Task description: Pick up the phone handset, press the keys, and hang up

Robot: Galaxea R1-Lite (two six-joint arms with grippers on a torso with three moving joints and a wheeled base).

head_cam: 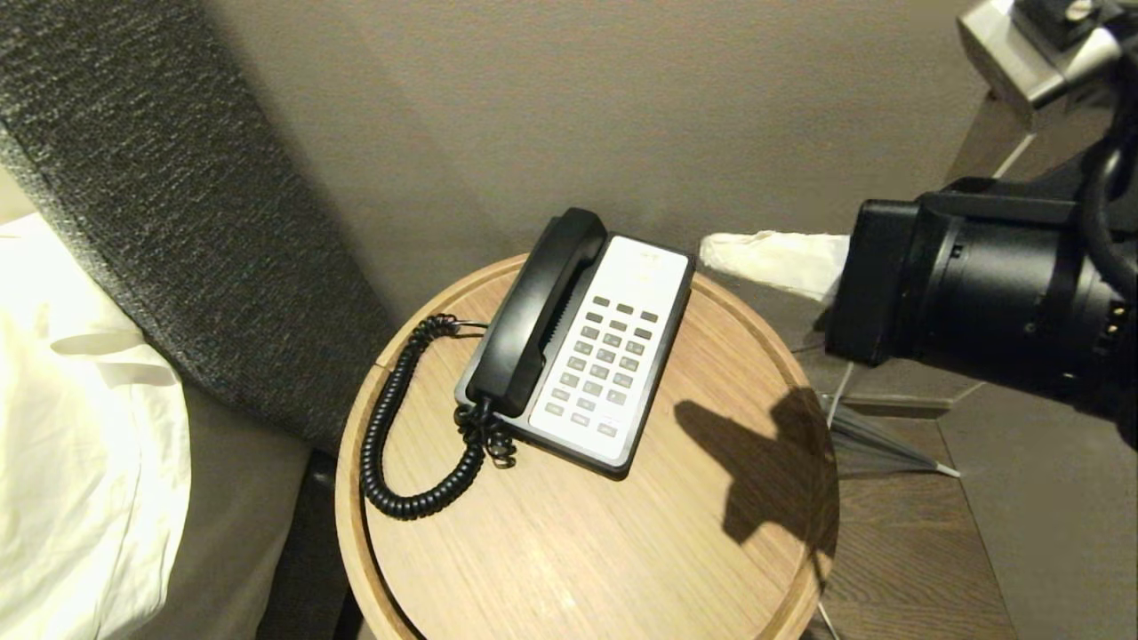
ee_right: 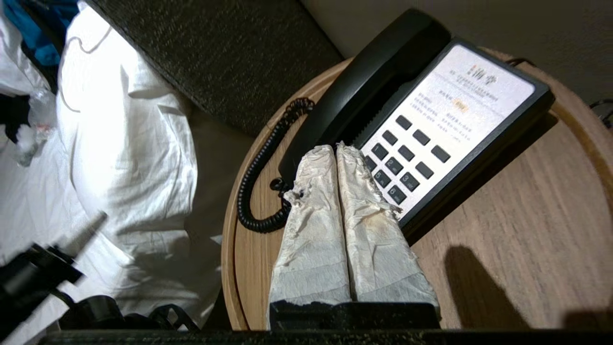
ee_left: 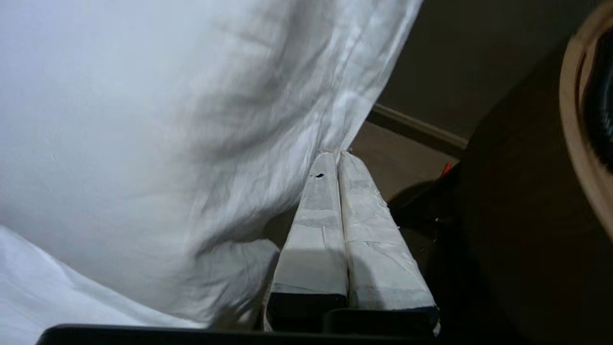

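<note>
1. Your phone handset [head_cam: 540, 311] lies in its cradle on the left side of the phone base [head_cam: 613, 356], which sits on the round wooden table [head_cam: 711, 533].
2. The coiled cord [head_cam: 391, 436] loops out from the handset's near end toward 8 o'clock across the tabletop.
3. Your right gripper [ee_right: 335, 149] hangs above the table at 3 o'clock of the phone, jaws clenched on nothing, tips just off the phone's right edge.
4. Your left gripper [ee_left: 336, 155] is down beside the white bedding [ee_left: 167, 120], jaws pressed together, empty.
</note>
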